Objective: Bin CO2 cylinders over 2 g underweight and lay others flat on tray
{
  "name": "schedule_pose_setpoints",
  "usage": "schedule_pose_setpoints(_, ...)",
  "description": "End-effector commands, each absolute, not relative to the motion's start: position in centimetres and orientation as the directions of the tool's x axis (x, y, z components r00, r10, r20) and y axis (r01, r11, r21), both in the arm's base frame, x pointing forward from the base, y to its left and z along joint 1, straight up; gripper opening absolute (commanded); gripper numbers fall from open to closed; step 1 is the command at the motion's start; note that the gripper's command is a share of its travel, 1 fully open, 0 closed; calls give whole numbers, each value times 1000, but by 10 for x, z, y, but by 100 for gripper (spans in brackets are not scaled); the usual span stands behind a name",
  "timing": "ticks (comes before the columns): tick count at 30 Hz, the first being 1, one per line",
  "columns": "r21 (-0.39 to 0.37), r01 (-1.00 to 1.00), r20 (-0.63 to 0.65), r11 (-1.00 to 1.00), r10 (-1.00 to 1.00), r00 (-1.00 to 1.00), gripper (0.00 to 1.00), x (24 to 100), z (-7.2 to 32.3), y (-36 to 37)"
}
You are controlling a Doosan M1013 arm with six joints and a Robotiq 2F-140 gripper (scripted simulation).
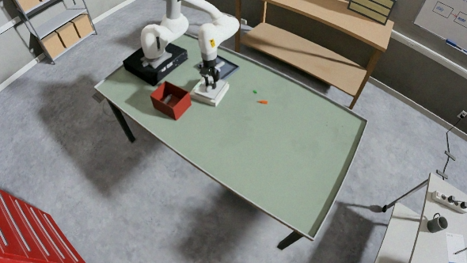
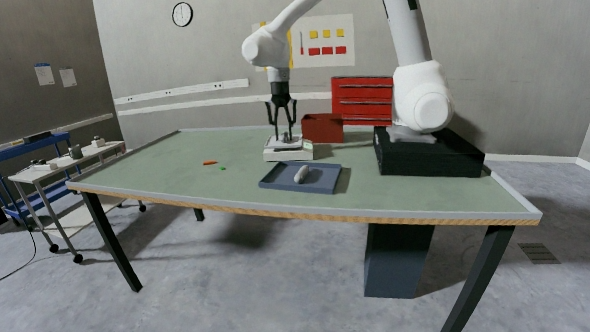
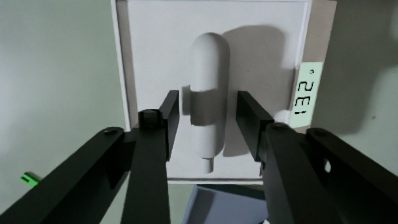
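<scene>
A white CO2 cylinder [image 3: 210, 100] lies flat on the white scale, whose display [image 3: 306, 95] reads 132. My gripper [image 3: 208, 105] hangs straight down over the scale [image 1: 210, 93], with one finger pad on each side of the cylinder's middle. A small gap shows on both sides, so the gripper is open and touches nothing. A second white cylinder [image 2: 300, 173] lies flat in the blue-grey tray [image 2: 305, 179]. The red scrap bin [image 1: 171, 100] stands beside the scale.
The arm's black base [image 1: 155, 62] stands behind the bin. A small orange piece [image 1: 263, 102] and a small green piece [image 1: 255, 91] lie on the table to the right of the scale. The tray's corner [image 3: 225, 205] shows just below the scale.
</scene>
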State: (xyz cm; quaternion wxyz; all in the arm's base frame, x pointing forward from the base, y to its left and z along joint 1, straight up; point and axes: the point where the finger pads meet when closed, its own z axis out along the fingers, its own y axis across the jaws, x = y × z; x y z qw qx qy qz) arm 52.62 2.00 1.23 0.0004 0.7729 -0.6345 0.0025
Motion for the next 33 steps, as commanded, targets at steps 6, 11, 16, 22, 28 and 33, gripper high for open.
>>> schedule_pose_setpoints(6, -4, -981, 4, -195, -981, 195, 10, 527, 13, 20)
schedule_pose_setpoints(11, -4, -981, 4, -195, -981, 195, 10, 527, 14, 20)
schedule_pose_setpoints(16, -4, -981, 4, -195, -981, 195, 10, 527, 24, 20)
schedule_pose_setpoints(22, -4, -981, 4, -195, -981, 195, 10, 526, 56, 20)
schedule_pose_setpoints(28, -4, -981, 4, -195, -981, 195, 10, 526, 83, 20)
schedule_pose_setpoints(33, -4, -981, 4, -195, -981, 195, 10, 526, 110, 20)
